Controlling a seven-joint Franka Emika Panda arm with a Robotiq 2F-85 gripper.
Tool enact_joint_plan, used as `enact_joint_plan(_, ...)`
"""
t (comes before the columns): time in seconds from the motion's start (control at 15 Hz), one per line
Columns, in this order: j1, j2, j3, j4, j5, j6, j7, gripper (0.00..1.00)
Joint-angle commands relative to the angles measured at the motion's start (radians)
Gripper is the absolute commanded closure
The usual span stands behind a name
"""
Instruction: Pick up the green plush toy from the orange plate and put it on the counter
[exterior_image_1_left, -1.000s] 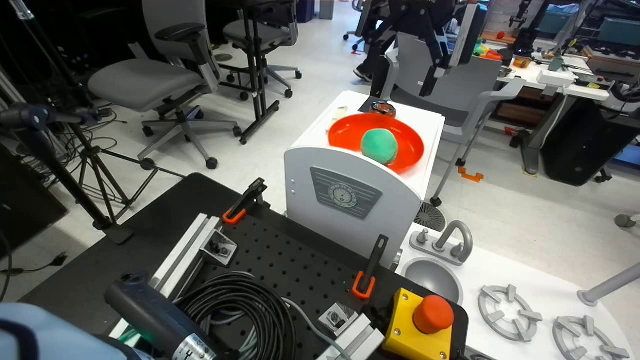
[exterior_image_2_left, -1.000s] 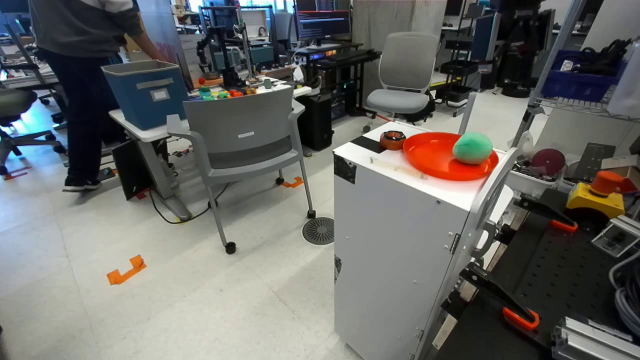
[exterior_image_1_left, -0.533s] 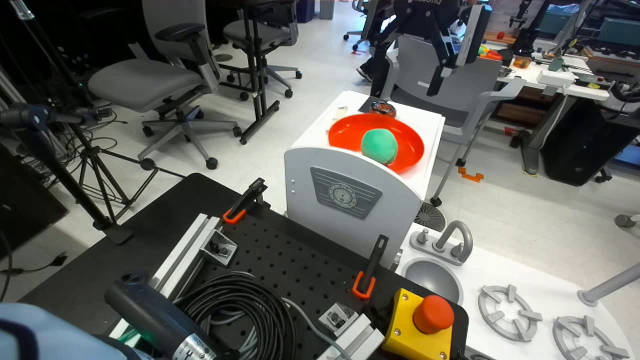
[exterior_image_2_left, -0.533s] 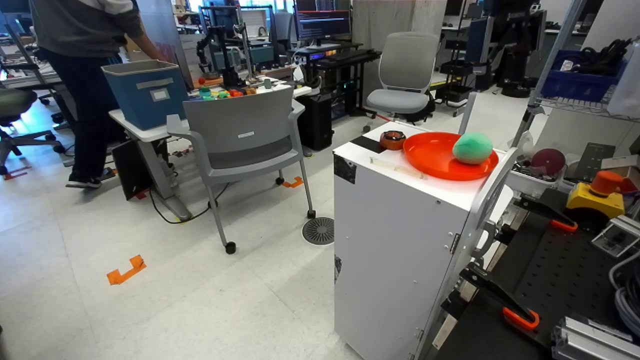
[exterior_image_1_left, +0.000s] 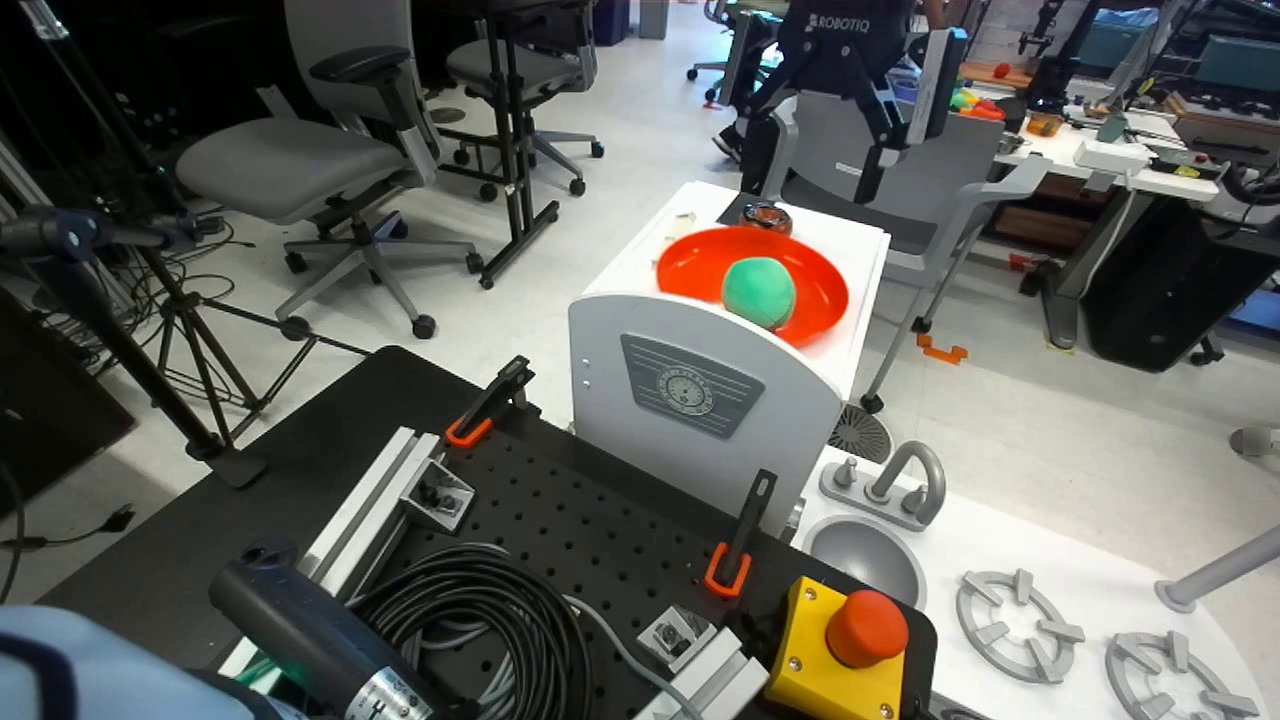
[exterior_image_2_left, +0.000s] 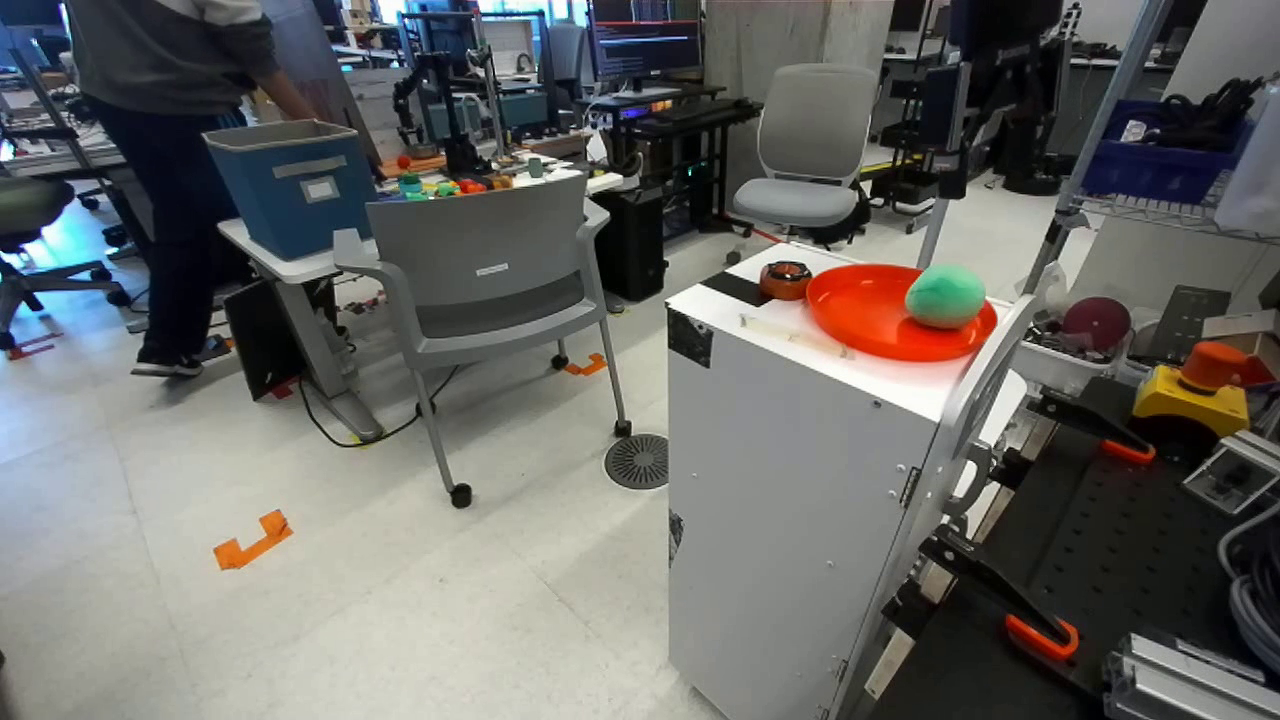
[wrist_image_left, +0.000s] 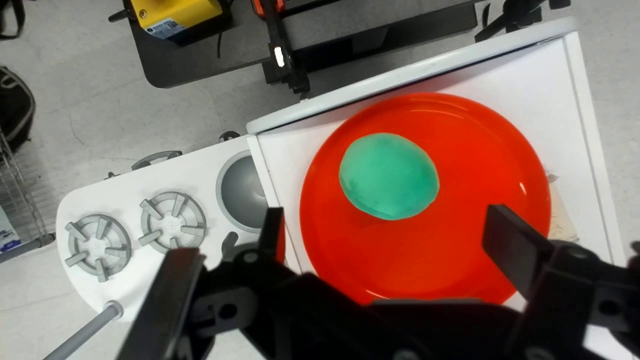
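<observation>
The green plush toy rests in the orange plate, close to the upright white panel with the grey emblem. From above, the wrist view shows the toy off-centre in the plate, ahead of the fingertips. My gripper hangs in the air above and behind the plate, its fingers spread wide with nothing between them. In the wrist view the gripper has one finger over the plate. The white counter with sink and burners is beside and apparently lower than the plate's cabinet top.
A brown round object stands on the cabinet top by the plate. The raised white panel borders that top. A faucet, grey burner and post rise from the counter. A grey chair stands nearby.
My gripper has come down toward the plate, and in an exterior view it has also shifted slightly left. Its fingers stay spread. Toy and plate have not moved.
</observation>
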Motion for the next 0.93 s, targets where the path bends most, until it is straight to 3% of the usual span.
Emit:
enact_joint_plan(0.0, 0.019, 0.040, 0.007, 0.016, -0.049, 0.029, 0.038, 0.00)
enact_joint_plan(0.87, 0.039, 0.084, 0.008, 0.023, -0.045, 0.089, 0.015, 0.00)
